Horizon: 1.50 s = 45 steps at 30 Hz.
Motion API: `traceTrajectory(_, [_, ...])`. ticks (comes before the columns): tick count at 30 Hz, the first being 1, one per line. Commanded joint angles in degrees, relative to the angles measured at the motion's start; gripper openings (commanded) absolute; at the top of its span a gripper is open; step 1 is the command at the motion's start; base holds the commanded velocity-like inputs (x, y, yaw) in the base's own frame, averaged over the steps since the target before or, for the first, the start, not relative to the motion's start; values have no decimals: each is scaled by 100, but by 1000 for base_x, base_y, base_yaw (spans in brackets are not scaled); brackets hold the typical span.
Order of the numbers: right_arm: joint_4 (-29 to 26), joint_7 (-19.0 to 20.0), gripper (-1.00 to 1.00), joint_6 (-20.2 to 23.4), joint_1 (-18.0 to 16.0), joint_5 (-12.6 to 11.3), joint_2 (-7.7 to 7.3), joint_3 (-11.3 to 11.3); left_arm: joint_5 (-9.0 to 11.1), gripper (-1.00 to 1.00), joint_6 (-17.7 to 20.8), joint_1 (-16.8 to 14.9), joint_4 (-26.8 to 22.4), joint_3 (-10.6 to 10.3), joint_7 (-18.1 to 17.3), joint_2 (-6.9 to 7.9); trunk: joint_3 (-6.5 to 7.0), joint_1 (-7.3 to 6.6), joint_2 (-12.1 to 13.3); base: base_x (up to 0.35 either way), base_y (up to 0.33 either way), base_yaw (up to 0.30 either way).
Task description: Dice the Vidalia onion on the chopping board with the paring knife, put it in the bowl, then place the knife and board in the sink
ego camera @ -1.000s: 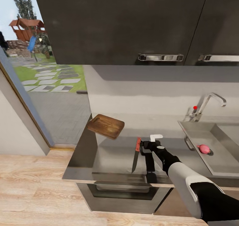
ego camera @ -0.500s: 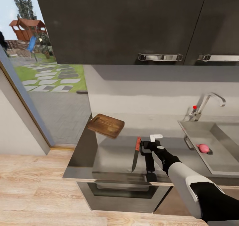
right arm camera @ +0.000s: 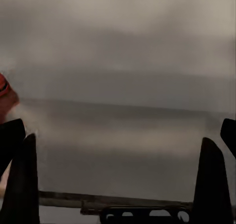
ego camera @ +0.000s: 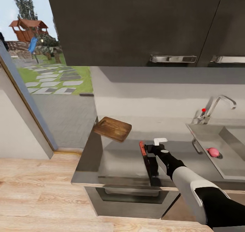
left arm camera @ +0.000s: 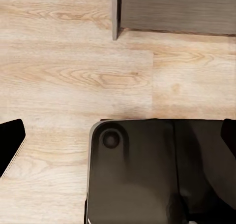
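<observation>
- Right now right pincer (ego camera: 148, 149) sits beside paring knife (ego camera: 144, 157) on surface (ego camera: 112, 157), fingers spread wide, ungripped, likely lining up a grasp.
- Left pincer: spread open, empty.
- Vidalia onion (ego camera: 213, 152) waits in sink (ego camera: 204, 143); chopping board (ego camera: 112, 129) overhangs the corner.

Right arm (ego camera: 190, 184) extended forward from the lower right of the head view, its black-and-white forearm narrowing to a black wrist. Right gripper (ego camera: 147, 149) at the arm's far end, held low and level; in the right wrist view its two dark fingers (right arm camera: 19, 184) stand wide apart at the frame's edges with open space between them. Left gripper, in the left wrist view, seen as dark fingertips (left arm camera: 10, 145) at the picture's opposite edges, likewise spread.
</observation>
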Motion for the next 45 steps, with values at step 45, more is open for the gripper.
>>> traceTrajectory(45, [-3, -30, 100, 21, -5, -4, 1, 34, 10, 100, -6, 1, -4, -3, -1, 0, -10, 4, -12, 0, 90, 0])
